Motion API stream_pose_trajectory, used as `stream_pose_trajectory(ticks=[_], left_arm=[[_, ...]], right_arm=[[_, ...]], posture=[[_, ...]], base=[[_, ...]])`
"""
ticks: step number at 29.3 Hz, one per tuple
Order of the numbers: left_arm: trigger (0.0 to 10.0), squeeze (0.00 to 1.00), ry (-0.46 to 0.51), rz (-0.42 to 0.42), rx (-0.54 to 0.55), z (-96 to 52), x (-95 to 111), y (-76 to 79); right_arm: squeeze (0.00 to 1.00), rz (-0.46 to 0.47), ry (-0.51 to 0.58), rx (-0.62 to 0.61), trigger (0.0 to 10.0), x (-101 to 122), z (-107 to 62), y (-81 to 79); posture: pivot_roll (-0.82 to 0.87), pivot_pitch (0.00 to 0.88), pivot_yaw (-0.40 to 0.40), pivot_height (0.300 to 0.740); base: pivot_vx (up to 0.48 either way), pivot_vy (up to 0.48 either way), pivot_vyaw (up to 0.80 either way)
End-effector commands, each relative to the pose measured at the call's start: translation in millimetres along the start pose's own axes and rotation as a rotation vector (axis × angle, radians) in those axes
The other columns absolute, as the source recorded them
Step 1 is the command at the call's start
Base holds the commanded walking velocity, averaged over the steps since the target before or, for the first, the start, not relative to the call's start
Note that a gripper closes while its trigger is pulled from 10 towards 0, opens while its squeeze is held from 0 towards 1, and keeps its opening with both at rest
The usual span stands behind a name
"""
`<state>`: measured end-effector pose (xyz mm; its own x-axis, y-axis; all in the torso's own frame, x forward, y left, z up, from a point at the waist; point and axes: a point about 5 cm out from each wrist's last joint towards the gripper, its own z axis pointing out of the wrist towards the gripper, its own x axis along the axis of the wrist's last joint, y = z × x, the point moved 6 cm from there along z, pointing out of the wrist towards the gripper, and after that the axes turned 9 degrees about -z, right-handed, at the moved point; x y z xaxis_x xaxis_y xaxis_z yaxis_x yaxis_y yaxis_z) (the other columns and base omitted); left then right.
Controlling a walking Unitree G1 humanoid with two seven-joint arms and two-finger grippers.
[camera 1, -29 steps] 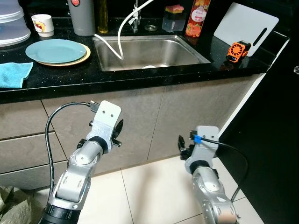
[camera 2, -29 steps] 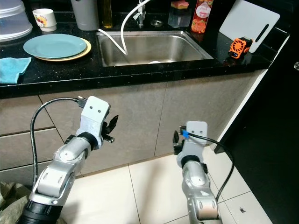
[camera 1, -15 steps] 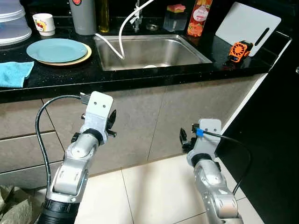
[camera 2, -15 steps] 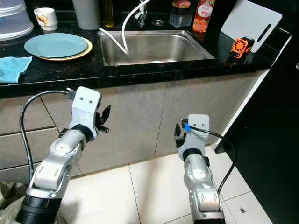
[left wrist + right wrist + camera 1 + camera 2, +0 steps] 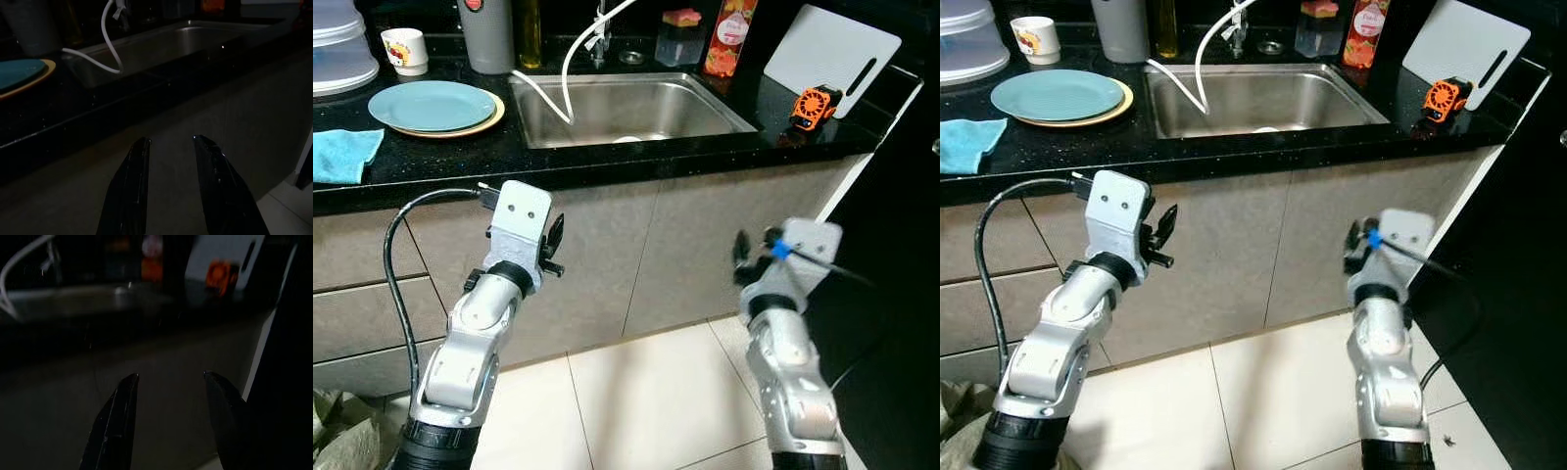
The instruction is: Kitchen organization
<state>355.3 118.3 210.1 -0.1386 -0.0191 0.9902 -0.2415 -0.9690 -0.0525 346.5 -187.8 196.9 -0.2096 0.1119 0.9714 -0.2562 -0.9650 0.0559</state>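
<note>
Plates (image 5: 433,106) sit stacked on the table (image 5: 636,157) left of the sink (image 5: 626,106), above both arms. Your left pincer (image 5: 171,147) and right pincer (image 5: 168,382) hang apart and empty before the cabinet front (image 5: 705,245), so expect to raise them.

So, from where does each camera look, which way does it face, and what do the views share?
Left eye and right eye views: from the head, down at the sink and counter; both arms show, left gripper and right gripper.
Left wrist view: along its open fingers toward the counter edge, white hose, plate.
Right wrist view: along its open fingers toward the cabinet front, orange fan.
Shared: sink and hose.
</note>
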Motion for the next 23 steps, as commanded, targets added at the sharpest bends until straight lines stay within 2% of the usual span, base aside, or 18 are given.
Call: stream_pose_trajectory(ticks=[1,11,23], left_arm=[[10.0,0.00,0.031,0.007,-0.006,2.5,8,2.8],[10.0,0.00,0.066,0.019,-0.009,3.2,15,3.5],[10.0,0.00,0.074,0.021,-0.008,4.3,16,3.0]], right_arm=[[0.00,0.007,0.045,-0.032,10.0,12,2.2,7.2],[0.00,0.002,0.173,-0.028,10.0,42,3.8,3.8],[0.00,0.003,0.137,-0.016,10.0,33,2.3,0.4]], posture=[[0.18,0.043,-0.055,0.740],[0.19,0.043,-0.054,0.740],[0.19,0.044,-0.053,0.740]], base=[[0.000,0.000,0.00],[0.000,0.000,0.00],[0.000,0.000,0.00]])
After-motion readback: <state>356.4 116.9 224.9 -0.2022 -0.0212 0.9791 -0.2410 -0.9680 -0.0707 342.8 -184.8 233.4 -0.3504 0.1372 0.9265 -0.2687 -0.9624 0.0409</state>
